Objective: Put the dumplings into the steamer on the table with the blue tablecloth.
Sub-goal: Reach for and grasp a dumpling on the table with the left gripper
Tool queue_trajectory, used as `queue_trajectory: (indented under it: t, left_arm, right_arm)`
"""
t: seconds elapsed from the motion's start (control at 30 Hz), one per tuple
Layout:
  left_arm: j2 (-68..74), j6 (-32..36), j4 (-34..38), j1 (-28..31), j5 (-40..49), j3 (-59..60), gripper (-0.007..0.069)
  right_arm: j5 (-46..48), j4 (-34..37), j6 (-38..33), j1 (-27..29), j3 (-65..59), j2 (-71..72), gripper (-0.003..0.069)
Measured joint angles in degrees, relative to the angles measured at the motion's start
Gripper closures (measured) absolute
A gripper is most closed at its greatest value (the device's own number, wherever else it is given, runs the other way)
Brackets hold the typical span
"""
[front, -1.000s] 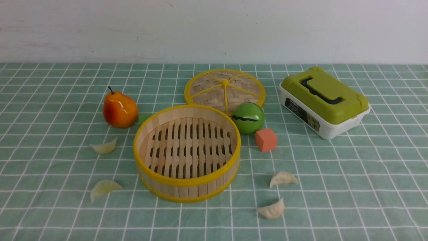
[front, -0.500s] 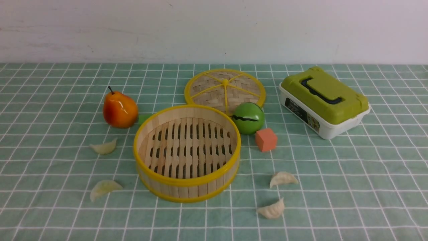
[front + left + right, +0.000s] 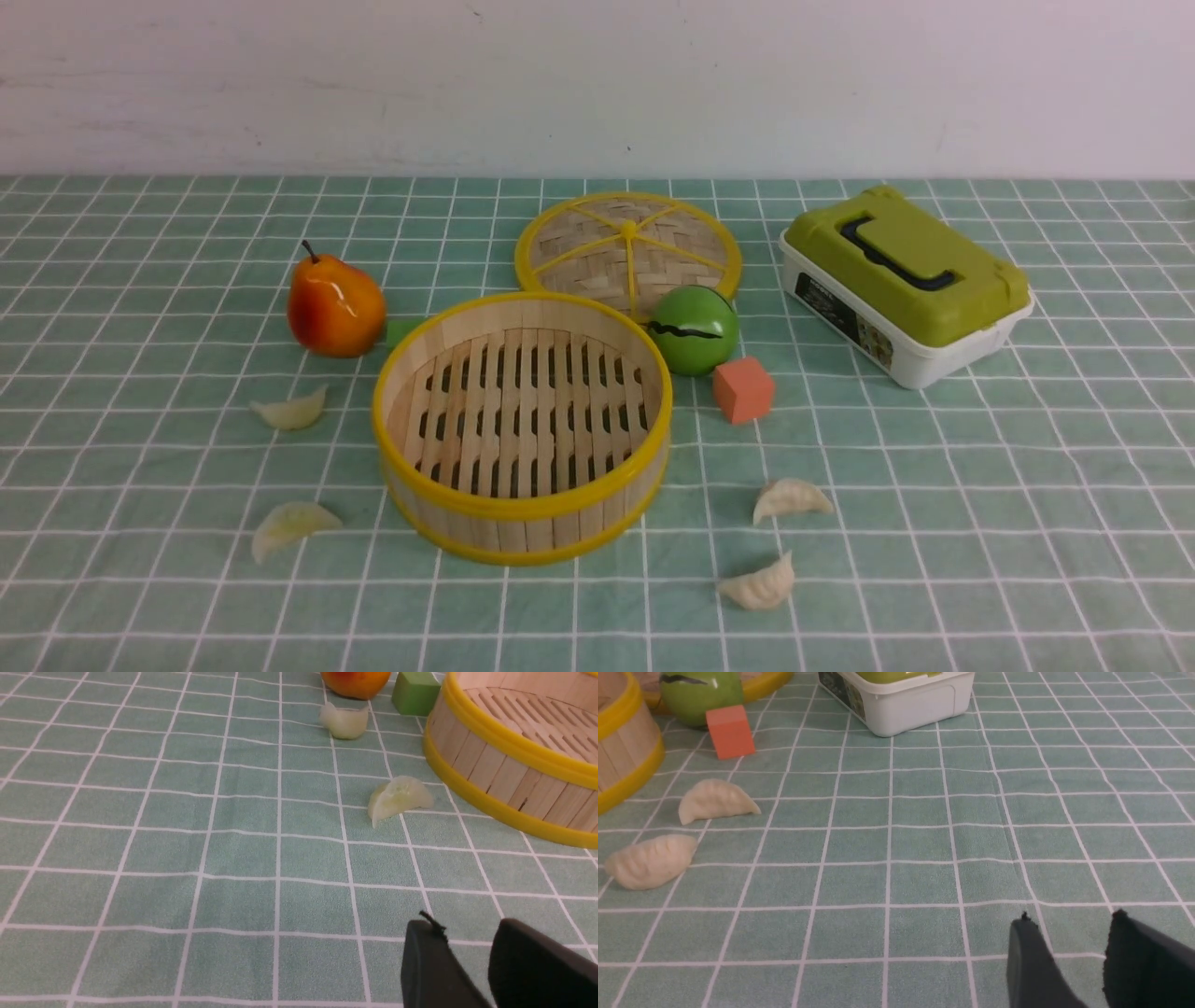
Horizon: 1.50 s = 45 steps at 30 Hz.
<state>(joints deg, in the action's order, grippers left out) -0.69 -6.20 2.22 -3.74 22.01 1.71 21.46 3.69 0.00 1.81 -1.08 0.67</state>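
The steamer (image 3: 523, 511) stands on the counter (image 3: 934, 560) — four dumplings (image 3: 292, 409) lie outside it, two at its eight and nine o'clock, two at four and five. The left tool (image 3: 467, 927) and right tool (image 3: 1071, 919) are both released, gripping nothing.

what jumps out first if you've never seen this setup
An empty bamboo steamer with yellow rims sits at centre, its woven lid lying behind it. Four pale dumplings lie on the checked cloth, two either side of it. A pear stands left, a green-lidded box far right.
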Motion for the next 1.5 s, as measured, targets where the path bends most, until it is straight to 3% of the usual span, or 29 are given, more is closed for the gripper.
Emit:
queue_trajectory:
  t: [0.2, 0.43, 0.53, 0.67, 0.7, 0.73, 0.8, 0.87, 1.03, 1.2, 1.27, 1.37, 1.5]
  left_arm:
    - [0.0, 0.2, -0.38, 0.0, -5.04, 0.07, 0.0424]
    - [0.0, 0.2, -0.38, 0.0, -28.94, 0.07, 0.0417]
    - [0.0, -0.11, -0.02, 0.0, -35.57, 0.07, 0.0414]
    - [0.0, -7.89, 0.75, 0.0, -46.24, 0.07, 0.0409]
    - [0.0, -14.17, 0.95, 0.0, -49.38, 0.07, 0.0408]
    - [0.0, -15.0, 1.02, 0.0, -50.14, 0.07, 0.0408]
    - [0.0, -24.88, 1.17, 0.0, -54.08, 0.07, 0.0408]
    - [0.0, -30.88, 1.12, 0.0, -55.12, -0.46, 0.0408]
    - [0.42, -32.69, -0.97, 0.0, -44.81, -10.84, 0.0452]
    - [10.77, -24.13, -3.01, 0.0, -27.04, -29.37, 0.0601]
    - [17.45, -20.37, -3.19, 0.0, -22.01, -34.85, 0.0638]
    - [24.53, -18.5, -3.12, 0.0, -18.83, -37.07, 0.0638]
    - [38.57, -17.22, -0.99, 0.0, -6.59, -38.49, 0.0638]
  right_arm:
    - [-4.95, -0.36, 0.0, 0.0, -0.53, 0.0, 0.0419]
    - [-27.62, -0.41, 0.0, 0.0, -0.52, 0.0, 0.0419]
    - [-34.99, -0.16, 3.18, 0.0, -0.52, 0.0, 0.0419]
    - [-46.13, 0.31, 14.16, 0.0, -0.52, 0.0, 0.0419]
    - [-49.16, 0.32, 18.52, 0.0, -0.52, 0.0, 0.0419]
    - [-49.16, 0.32, 18.52, 0.0, -0.52, 0.0, 0.0419]
    - [-52.98, 0.32, 24.86, 0.0, -0.52, 0.0, 0.0419]
    - [-54.16, 0.32, 26.46, 0.0, -0.29, 0.0, 0.0419]
    - [-52.17, 0.32, 26.31, 0.0, 4.63, 0.0, 0.0434]
    - [-39.95, 0.15, 17.71, 0.0, 16.34, -1.64, 0.0627]
    - [-33.43, 0.08, 12.71, 0.0, 20.57, -4.65, 0.0671]
    - [-27.47, -0.07, 7.23, 0.0, 22.71, -8.82, 0.0674]
    - [-16.02, -0.11, -0.32, 0.0, 23.23, -18.99, 0.0666]
